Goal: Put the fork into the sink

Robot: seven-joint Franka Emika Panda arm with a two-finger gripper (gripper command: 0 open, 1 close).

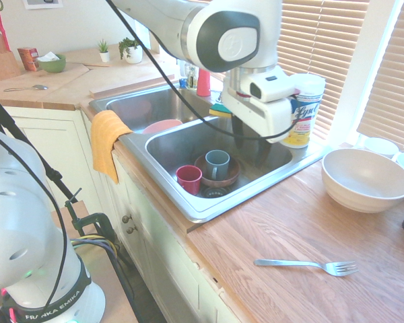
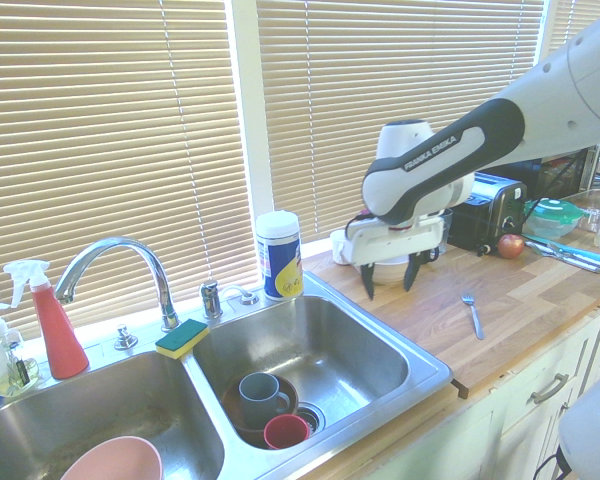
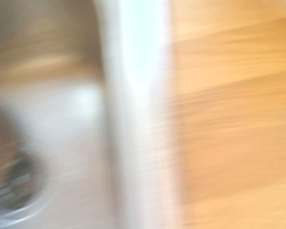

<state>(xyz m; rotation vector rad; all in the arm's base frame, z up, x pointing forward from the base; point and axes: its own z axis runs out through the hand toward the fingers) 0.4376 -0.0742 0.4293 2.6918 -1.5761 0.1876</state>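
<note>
The fork (image 1: 306, 264) lies flat on the wooden counter near its front edge, tines to the right; in the second exterior view the fork (image 2: 471, 312) sits right of the sink (image 2: 420, 365). The steel two-basin sink (image 1: 188, 202) holds cups and a dish in its right basin. My gripper (image 2: 389, 278) hangs open and empty above the sink's right rim, well above the counter and apart from the fork. In the first exterior view the gripper's hand hides most of its fingers. The wrist view is blurred and shows the sink rim (image 3: 133, 95) beside bare wood.
A grey mug (image 1: 217, 163) on a brown dish and a red cup (image 1: 188, 178) stand in the right basin. A Lysol canister (image 1: 303, 111) stands behind the sink. A large white bowl (image 1: 365, 178) is on the counter. An orange cloth (image 1: 106, 141) drapes the front rim.
</note>
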